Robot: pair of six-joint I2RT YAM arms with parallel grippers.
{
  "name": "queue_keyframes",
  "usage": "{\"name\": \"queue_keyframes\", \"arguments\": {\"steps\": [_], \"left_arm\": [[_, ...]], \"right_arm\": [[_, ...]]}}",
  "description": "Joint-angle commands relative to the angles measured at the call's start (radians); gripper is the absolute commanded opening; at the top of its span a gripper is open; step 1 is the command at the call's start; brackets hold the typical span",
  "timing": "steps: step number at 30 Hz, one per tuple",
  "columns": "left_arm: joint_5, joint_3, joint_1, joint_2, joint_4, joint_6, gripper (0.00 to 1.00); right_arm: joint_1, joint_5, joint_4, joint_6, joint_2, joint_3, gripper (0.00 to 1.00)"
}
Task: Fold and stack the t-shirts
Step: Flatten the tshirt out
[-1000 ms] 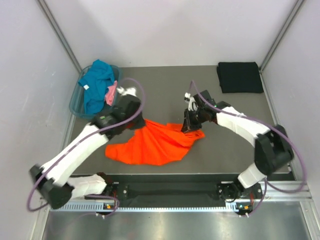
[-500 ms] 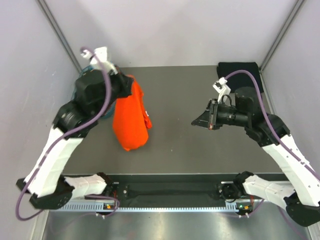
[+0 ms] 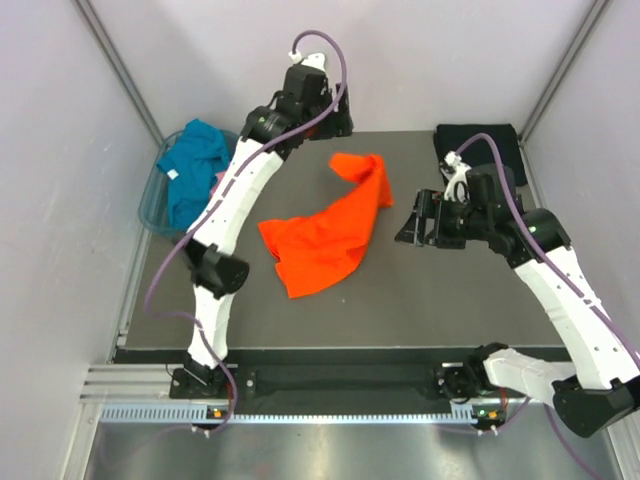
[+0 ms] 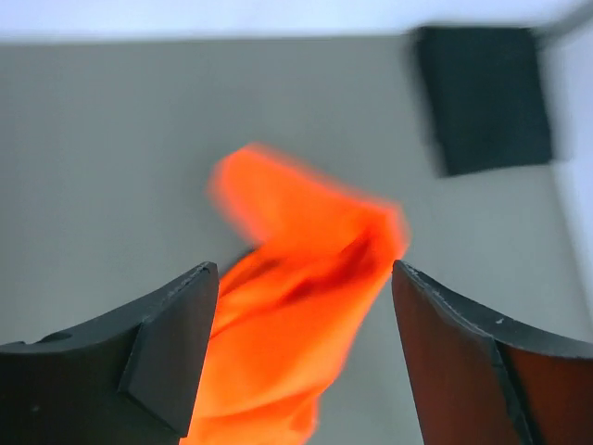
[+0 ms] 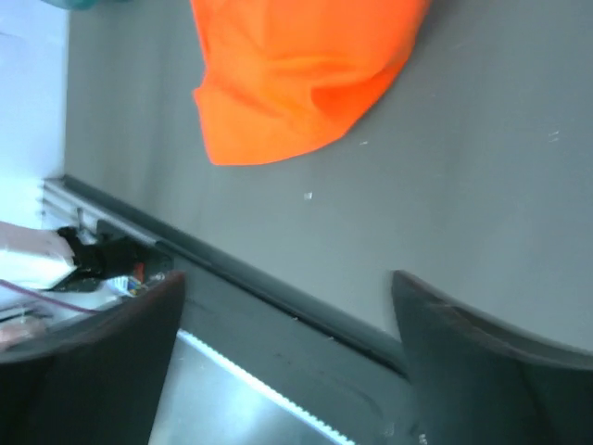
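Top external view: two white robot arms reached over a dark grey table (image 3: 450, 290). An orange tee (image 3: 325, 228) sat mid-table as a loose, crumpled diagonal strip. Its far end curled up into a peak, and I could not tell whether that end touched the table. No gripper was touching it.

The left arm stretched to the back of the table, with the left gripper (image 3: 338, 122) just beyond the tee's far end. In the left wrist view, that gripper (image 4: 304, 271) was spread wide with nothing between its fingers, and the blurred tee (image 4: 296, 306) showed below.

The right gripper (image 3: 408, 228) sat just to the right of the tee, apart from it. In the right wrist view, it (image 5: 287, 278) was also spread wide and empty.

A folded black tee (image 3: 480, 152) lay in the far right corner. At far left, a teal tee (image 3: 195, 165) filled a basket (image 3: 150, 205).
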Motion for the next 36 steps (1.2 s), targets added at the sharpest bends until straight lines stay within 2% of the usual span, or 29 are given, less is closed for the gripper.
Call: {"name": "queue_keyframes", "arguments": {"steps": [1, 3, 4, 5, 6, 7, 8, 9, 10, 13, 16, 19, 23, 25, 26, 27, 29, 36], "left_arm": [[-0.079, 0.115, 0.037, 0.069, -0.291, -0.031, 0.8], [-0.061, -0.171, 0.036, -0.079, -0.228, -0.034, 0.78], [-0.041, -0.452, 0.034, -0.152, -0.105, -0.031, 0.75], [0.001, -0.59, 0.034, -0.295, -0.041, -0.037, 0.71], [0.031, -0.72, 0.033, -0.362, 0.016, -0.049, 0.65], [0.049, -0.938, 0.031, -0.423, 0.1, -0.082, 0.64], [0.062, -1.03, 0.025, -0.519, 0.122, -0.102, 0.63], [0.068, -1.11, 0.021, -0.555, 0.136, -0.122, 0.63], [0.075, -1.255, 0.015, -0.586, 0.165, -0.158, 0.64], [0.114, -1.475, 0.007, -0.651, 0.258, -0.211, 0.68], [0.177, -1.563, 0.002, -0.648, 0.356, -0.23, 0.69], [0.207, -1.561, 0.002, -0.596, 0.426, -0.224, 0.69], [0.169, -1.499, 0.002, -0.426, 0.384, -0.205, 0.66], [0.203, -1.491, 0.004, -0.402, 0.422, -0.202, 0.55], [0.21, -1.487, 0.002, -0.395, 0.429, -0.204, 0.46], [0.217, -1.481, 0.002, -0.399, 0.43, -0.207, 0.24], [0.233, -1.455, -0.004, -0.433, 0.426, -0.212, 0.0], [0.336, -1.297, -0.093, -0.689, 0.41, -0.233, 0.0]], "right_arm": [[-0.035, 0.045, -0.029, -0.05, -0.011, -0.048, 0.99], [-0.108, -0.09, 0.066, 0.013, -0.02, -0.154, 1.0], [-0.145, -0.157, 0.093, 0.016, -0.023, -0.189, 1.0], [-0.179, -0.272, 0.148, 0.01, -0.02, -0.22, 1.0], [-0.237, -0.306, 0.172, 0.005, -0.015, -0.272, 1.0], [-0.259, -0.331, 0.184, -0.004, 0.005, -0.285, 1.0], [-0.274, -0.354, 0.189, -0.013, 0.017, -0.292, 1.0], [-0.28, -0.353, 0.192, -0.037, 0.031, -0.289, 1.0], [-0.279, -0.348, 0.192, -0.045, 0.054, -0.283, 1.0], [-0.276, -0.359, 0.195, -0.07, 0.09, -0.263, 1.0], [-0.256, -0.382, 0.219, -0.071, 0.1, -0.262, 1.0], [-0.231, -0.383, 0.232, -0.07, 0.103, -0.277, 0.99], [-0.213, -0.37, 0.249, -0.067, 0.08, -0.312, 0.98], [-0.21, -0.362, 0.256, -0.065, 0.063, -0.34, 0.97], [-0.21, -0.362, 0.259, -0.064, 0.059, -0.351, 0.96], [-0.211, -0.359, 0.261, -0.067, 0.052, -0.367, 0.94], [-0.21, -0.334, 0.247, -0.08, 0.051, -0.38, 0.9], [-0.208, -0.253, 0.226, -0.131, 0.078, -0.357, 0.83]]}}
